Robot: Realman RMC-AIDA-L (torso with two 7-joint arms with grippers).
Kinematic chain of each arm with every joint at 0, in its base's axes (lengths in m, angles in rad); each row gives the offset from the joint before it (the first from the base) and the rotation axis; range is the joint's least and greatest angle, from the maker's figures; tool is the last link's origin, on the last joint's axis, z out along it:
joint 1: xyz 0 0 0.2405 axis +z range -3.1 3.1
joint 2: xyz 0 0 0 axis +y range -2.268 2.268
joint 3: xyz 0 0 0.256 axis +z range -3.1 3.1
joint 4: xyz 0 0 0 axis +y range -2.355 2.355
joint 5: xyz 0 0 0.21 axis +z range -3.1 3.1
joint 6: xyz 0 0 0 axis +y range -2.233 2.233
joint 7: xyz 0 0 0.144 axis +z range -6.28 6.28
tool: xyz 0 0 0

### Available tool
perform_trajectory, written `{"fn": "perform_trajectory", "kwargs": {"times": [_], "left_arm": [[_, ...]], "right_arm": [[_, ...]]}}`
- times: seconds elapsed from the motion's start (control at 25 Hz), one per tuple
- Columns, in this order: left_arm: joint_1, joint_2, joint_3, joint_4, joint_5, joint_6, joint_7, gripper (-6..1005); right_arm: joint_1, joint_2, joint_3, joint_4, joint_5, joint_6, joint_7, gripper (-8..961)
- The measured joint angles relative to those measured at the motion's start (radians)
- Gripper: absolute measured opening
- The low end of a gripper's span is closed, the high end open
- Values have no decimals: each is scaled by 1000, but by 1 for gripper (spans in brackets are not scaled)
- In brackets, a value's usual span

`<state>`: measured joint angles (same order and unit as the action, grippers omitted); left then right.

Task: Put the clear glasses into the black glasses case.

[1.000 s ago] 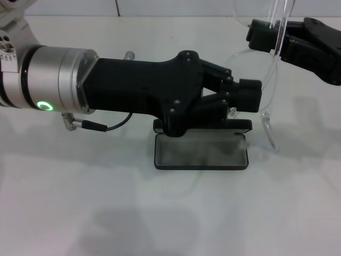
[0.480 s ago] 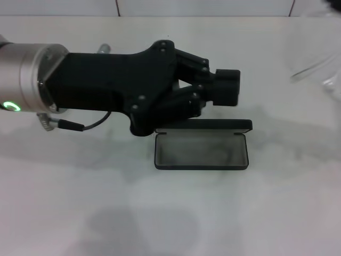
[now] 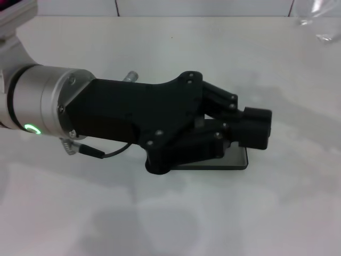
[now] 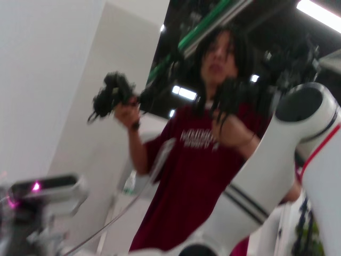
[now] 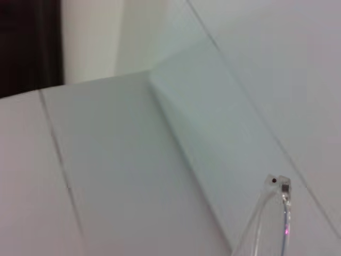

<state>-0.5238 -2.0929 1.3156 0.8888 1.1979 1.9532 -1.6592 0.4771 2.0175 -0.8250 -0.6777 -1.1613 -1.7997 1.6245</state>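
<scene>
Left gripper (image 3: 254, 129): it is seen in the head view, stretched across the middle of the table (image 3: 170, 224) directly over the case; the black fingers appear drawn close together at the tip, with nothing seen between them.
Right gripper: it is not shown in any view; whether it is spread or closed cannot be told.
Glasses (image 3: 315, 16): only a clear sliver is seen at the far right corner of the head view, well apart from the case; a thin clear arm tip (image 5: 281, 198) is shown close to the right wrist camera, so they are judged to be carried by the right arm, though the grasp itself is hidden.
Case (image 3: 238, 159): it lies on the table, mostly covered by the left gripper; only its near right corner and edge are visible, so lid position cannot be confirmed.
Handling: the glasses are judged light, smooth and slippery, with springy thin arms and a lens that scratches easily.
Hold: the frame at the bridge or a temple hinge is judged the best place to be gripped, with light pressure.
Risk: the case opening is blocked by the left gripper.
</scene>
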Motion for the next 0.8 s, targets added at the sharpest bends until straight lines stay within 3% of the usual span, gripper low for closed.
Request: {"fn": "perform_trajectory", "kwargs": {"times": [0.44,0.8], "left_arm": [[-3,-1,12,-53,-103,-45,87,96],[-2,0,9,-53,-132,-100,107,96]], "right_arm": [[124,9,-150,142,1,110,-143,99],[148,10,-203,157,13,148,-179,98]]}}
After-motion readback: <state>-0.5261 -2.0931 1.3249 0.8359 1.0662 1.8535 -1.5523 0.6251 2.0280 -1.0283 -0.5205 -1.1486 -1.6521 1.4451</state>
